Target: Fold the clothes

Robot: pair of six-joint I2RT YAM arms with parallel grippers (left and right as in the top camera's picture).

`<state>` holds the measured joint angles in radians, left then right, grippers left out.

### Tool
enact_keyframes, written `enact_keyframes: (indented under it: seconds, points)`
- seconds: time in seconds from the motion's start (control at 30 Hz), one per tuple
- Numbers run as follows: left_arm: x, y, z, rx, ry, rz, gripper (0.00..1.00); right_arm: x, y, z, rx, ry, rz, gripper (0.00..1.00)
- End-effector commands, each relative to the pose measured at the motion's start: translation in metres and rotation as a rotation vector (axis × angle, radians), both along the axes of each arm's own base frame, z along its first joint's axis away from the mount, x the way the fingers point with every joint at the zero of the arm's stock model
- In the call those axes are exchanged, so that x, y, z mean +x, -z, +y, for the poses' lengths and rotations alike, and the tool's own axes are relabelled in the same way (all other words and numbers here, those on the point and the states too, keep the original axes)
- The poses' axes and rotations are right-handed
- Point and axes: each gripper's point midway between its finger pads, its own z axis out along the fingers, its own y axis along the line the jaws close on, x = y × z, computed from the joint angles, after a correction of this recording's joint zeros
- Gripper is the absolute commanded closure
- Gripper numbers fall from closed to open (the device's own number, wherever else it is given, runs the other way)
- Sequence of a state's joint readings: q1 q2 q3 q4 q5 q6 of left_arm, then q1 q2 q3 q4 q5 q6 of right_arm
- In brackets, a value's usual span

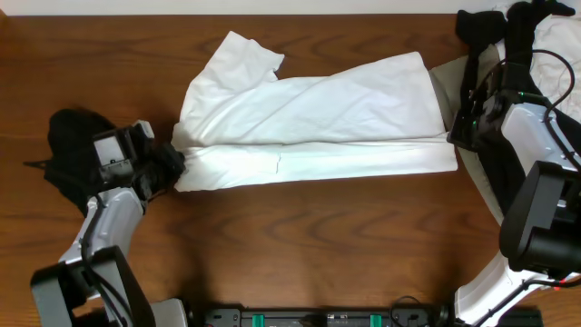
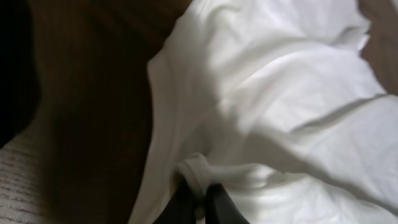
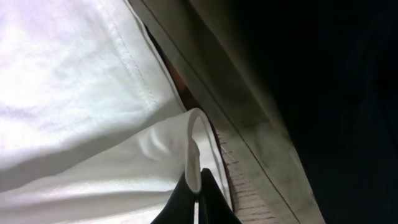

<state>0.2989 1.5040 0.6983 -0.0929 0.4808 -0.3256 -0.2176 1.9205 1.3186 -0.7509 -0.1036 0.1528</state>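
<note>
Fabric this soft and light will likely sag and slide, so hems and corners are the best holds. The white T-shirt (image 1: 309, 118) lies mid-table (image 1: 300, 245), half folded lengthwise. The left gripper (image 1: 172, 165) pinches its left edge, and the right gripper (image 1: 454, 136) pinches its right hem. No container shows.

Matt white cloth T-shirt (image 1: 309, 118), softly creased; faintly glossy dark wood bench (image 1: 300, 236); matt beige woven cloth (image 3: 249, 124) beside the right end effector (image 3: 198, 186).
</note>
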Motion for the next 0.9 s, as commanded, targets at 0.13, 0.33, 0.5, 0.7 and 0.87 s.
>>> enact_keyframes:
  seconds: [0.13,0.33,0.5,0.7,0.87]
  points:
    - [0.007,0.006,0.008,0.023,-0.020,0.008,0.78,0.000,0.000,-0.004,-0.021,0.018,0.002,0.93]
    - [0.007,0.007,0.008,0.022,-0.019,0.008,0.58,-0.002,0.001,-0.003,-0.019,0.017,0.011,0.82]
    - [0.006,0.006,0.006,0.012,-0.013,0.008,0.58,-0.005,0.002,-0.002,-0.017,0.017,0.023,0.82]
    - [0.011,-0.016,0.003,0.009,0.002,-0.057,0.59,-0.008,0.002,-0.002,-0.015,0.009,0.036,0.88]
    - [0.011,-0.050,-0.008,0.009,0.036,-0.143,0.59,-0.013,0.003,-0.002,-0.021,0.008,0.055,0.83]
